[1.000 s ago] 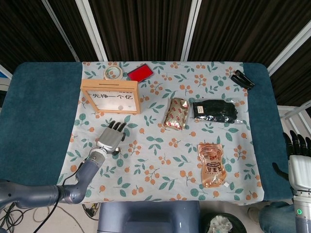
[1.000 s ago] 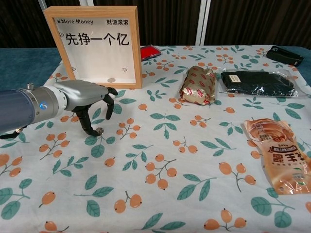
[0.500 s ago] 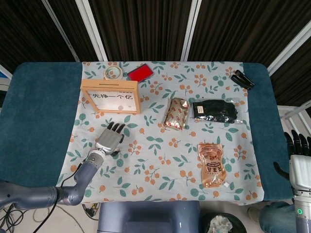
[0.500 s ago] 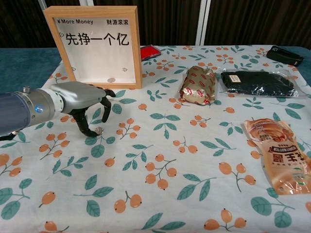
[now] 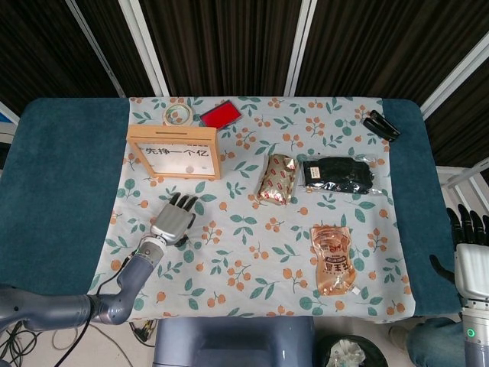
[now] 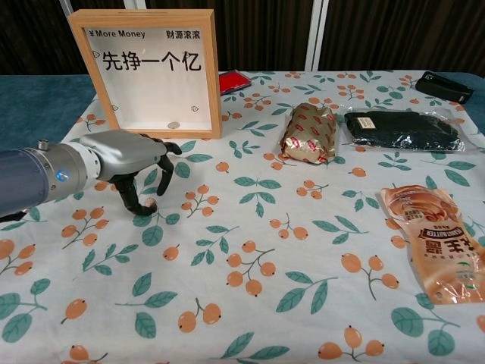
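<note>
Left robot hand (image 6: 129, 163) hangs low over the floral cloth (image 6: 250, 303) on the worktop, just in front of the wooden frame box (image 6: 144, 72). Metal-grey shell, dark fingers curled down, tips at or near the fabric. In the chest view the small round coin is no longer visible by the thumb as it was half a second ago; can't tell whether the hand has it pinched or just hides it, so grip state is unclear.

Frame box: light wood rim, white panel with printed characters, upright; a second small coin (image 6: 173, 125) lies inside on its bottom ledge.

Right robot hand (image 5: 467, 237) sits off the worktop's right edge, dark fingers upright and apart, holding nothing.

Other items: crinkly gold-red foil pack (image 6: 308, 133), black flat pouch (image 6: 402, 129), glossy orange-brown sachet (image 6: 436, 243), red flat pad (image 5: 220, 115), tape roll (image 5: 177, 115).
</note>
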`<state>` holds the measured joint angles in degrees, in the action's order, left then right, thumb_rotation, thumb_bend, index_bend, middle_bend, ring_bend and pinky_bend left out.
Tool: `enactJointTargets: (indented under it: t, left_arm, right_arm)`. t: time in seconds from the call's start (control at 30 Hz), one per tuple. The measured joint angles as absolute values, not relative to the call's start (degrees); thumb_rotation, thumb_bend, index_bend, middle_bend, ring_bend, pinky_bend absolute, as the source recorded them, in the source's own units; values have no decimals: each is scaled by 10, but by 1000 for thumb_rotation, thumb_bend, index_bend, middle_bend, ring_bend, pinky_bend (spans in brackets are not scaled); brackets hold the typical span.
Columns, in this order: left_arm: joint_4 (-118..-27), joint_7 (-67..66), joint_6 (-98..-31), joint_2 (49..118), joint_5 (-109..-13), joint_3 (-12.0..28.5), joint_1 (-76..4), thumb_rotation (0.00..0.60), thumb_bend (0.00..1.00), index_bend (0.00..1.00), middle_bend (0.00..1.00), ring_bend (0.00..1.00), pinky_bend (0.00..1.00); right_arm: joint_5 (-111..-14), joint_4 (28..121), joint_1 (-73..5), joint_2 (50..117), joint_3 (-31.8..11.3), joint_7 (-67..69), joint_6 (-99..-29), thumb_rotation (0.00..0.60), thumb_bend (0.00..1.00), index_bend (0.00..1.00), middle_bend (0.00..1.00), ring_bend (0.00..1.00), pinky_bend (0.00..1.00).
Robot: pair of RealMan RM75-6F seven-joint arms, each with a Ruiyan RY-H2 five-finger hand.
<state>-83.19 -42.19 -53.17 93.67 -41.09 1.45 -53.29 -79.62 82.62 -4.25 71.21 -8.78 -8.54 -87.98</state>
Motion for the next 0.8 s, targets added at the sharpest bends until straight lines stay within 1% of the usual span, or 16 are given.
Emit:
enactJointTargets:
  t: [0.07,0.13,0.33,0.57,0.8]
  left_arm:
    - [-832,-422,-531,937,-413,14,-533,600,189,536,39,0,0]
    - [-833,-422,-531,937,-415,14,-533,600,237,559,44,0,0]
    - [-835,-424,-532,937,-420,13,-532,600,349,596,58,0,0]
    - [-837,-433,-530,937,-417,10,-533,600,431,623,71,0,0]
    - [-843,-431,-534,934,-419,15,-533,600,542,656,87,0,0]
  right_arm:
    - [-796,826,-43,712,-88,-85,-879,600,302,0,0,0,0]
    - [-796,826,-43,712,-87,-85,-878,600,302,0,0,0,0]
    - [-794,826,-43,713,-88,-84,-877,600,302,0,0,0,0]
    - [-793,828,-43,712,-89,-84,-877,600,302,0,0,0,0]
    - [-793,829,-44,714,-89,-84,-877,600,302,0,0,0,0]
